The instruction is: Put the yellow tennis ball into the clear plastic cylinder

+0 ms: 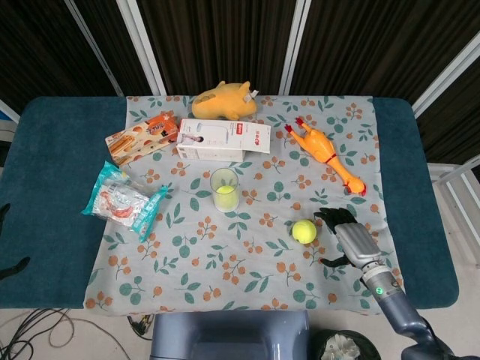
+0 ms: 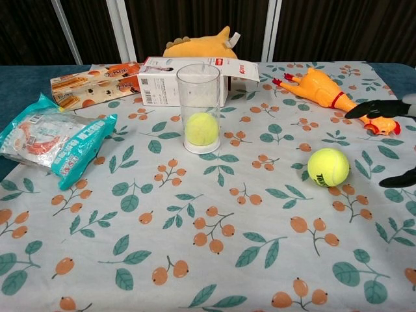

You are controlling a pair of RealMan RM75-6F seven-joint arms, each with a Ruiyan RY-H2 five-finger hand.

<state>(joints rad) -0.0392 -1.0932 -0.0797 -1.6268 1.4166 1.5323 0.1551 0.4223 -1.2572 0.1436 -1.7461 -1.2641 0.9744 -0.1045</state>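
Observation:
A loose yellow tennis ball (image 1: pixel 304 231) (image 2: pixel 328 167) lies on the floral cloth, right of centre. The clear plastic cylinder (image 1: pixel 224 189) (image 2: pixel 199 107) stands upright mid-table with another yellow ball (image 1: pixel 224 200) (image 2: pixel 201 129) at its bottom. My right hand (image 1: pixel 349 237) hovers just right of the loose ball, fingers spread, holding nothing and apart from the ball. In the chest view its dark fingers (image 2: pixel 381 108) and thumb (image 2: pixel 398 179) reach in from the right edge. Only dark fingertips of my left hand (image 1: pixel 9 262) show at the far left edge, spread and holding nothing.
A rubber chicken (image 1: pixel 326 154) lies behind the right hand. A white box (image 1: pixel 223 139), a yellow plush toy (image 1: pixel 223 100) and an orange snack pack (image 1: pixel 141 136) sit at the back. A teal packet (image 1: pixel 124 199) lies at the left. The blue table (image 1: pixel 52 165) extends beyond the cloth.

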